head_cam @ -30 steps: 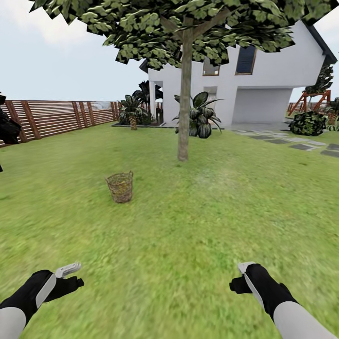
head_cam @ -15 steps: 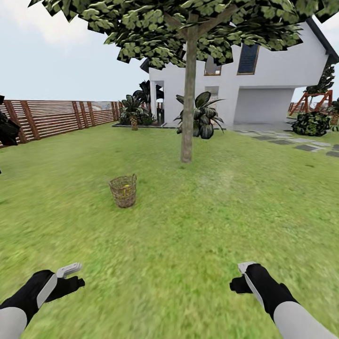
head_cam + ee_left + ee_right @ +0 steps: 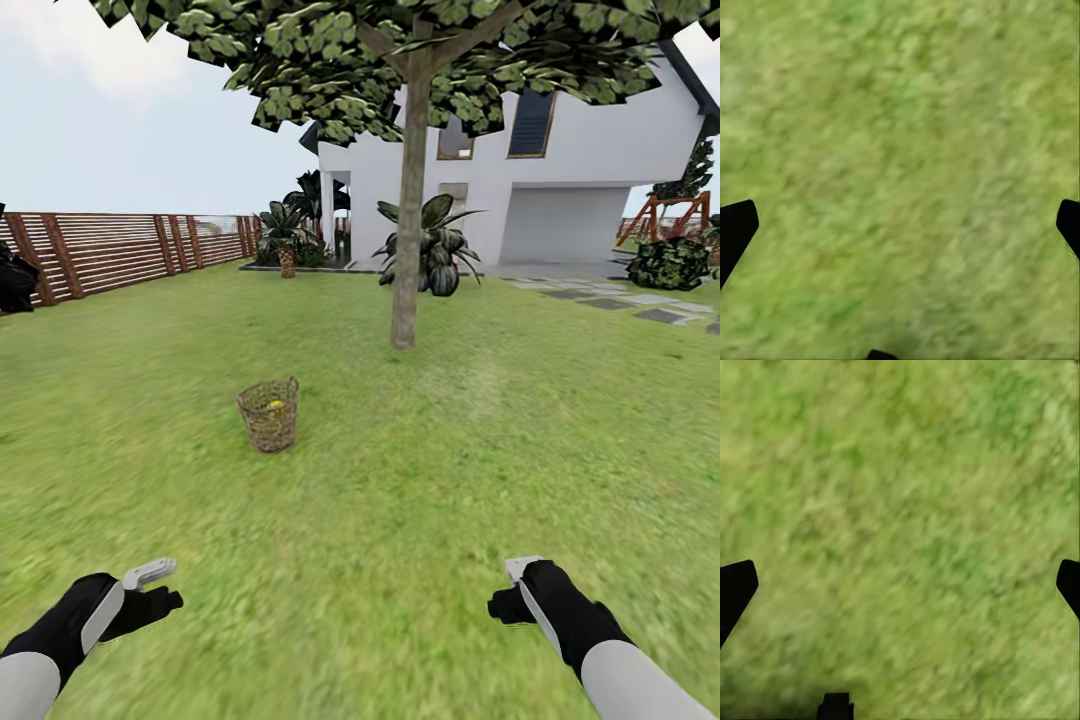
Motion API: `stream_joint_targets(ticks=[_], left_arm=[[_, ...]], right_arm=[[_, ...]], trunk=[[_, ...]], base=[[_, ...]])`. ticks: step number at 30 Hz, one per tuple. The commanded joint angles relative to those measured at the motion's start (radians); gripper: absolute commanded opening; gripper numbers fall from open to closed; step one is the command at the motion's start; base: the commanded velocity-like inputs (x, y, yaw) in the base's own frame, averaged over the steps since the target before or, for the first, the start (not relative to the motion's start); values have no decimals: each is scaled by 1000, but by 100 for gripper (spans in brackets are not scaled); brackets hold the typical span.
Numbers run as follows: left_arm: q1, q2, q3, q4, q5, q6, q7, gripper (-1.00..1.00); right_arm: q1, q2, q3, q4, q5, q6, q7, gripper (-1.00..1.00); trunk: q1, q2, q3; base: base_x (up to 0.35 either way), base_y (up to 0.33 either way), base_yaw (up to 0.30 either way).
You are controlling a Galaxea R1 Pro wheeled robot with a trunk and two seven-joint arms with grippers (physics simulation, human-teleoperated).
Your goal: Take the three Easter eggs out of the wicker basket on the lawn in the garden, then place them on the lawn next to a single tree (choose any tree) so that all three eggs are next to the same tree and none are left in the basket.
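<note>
The wicker basket (image 3: 268,415) stands upright on the lawn (image 3: 420,480), left of centre and several steps ahead of me. A bit of yellow from an Easter egg (image 3: 275,405) shows inside its rim; the rest of its contents is hidden. The tree (image 3: 407,260) rises behind and to the right of the basket, with a grey-brown trunk and a leafy canopy. My left gripper (image 3: 160,588) (image 3: 900,225) and right gripper (image 3: 508,588) (image 3: 900,585) hover low over bare grass, far short of the basket. Both are open, with nothing between their fingers.
A brown slat fence (image 3: 120,250) runs along the left. The white house (image 3: 560,190) stands at the back, with dark shrubs (image 3: 430,250) in front of it. Grey stepping stones (image 3: 640,305) lie at the far right. Open grass lies between me and the basket.
The whole view has shifted as the camera moved. The basket and the tree now sit slightly further right and lower in the picture. Both arms hold the same pose.
</note>
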Motion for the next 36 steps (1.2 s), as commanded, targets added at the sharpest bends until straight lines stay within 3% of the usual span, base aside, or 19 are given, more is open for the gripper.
stream_joint_targets(ticks=[1,36], left_arm=[[0,-2,4,-1,-2,5,-4,100],[0,-33,4,-1,-2,-2,-2,100]], right_arm=[[-1,-1,4,-2,9,6,8,100],[-1,-2,1,-2,7,6,16,100]], trunk=[[1,-1,-1],[1,-1,-1]], base=[[308,198,0],[317,156,0]])
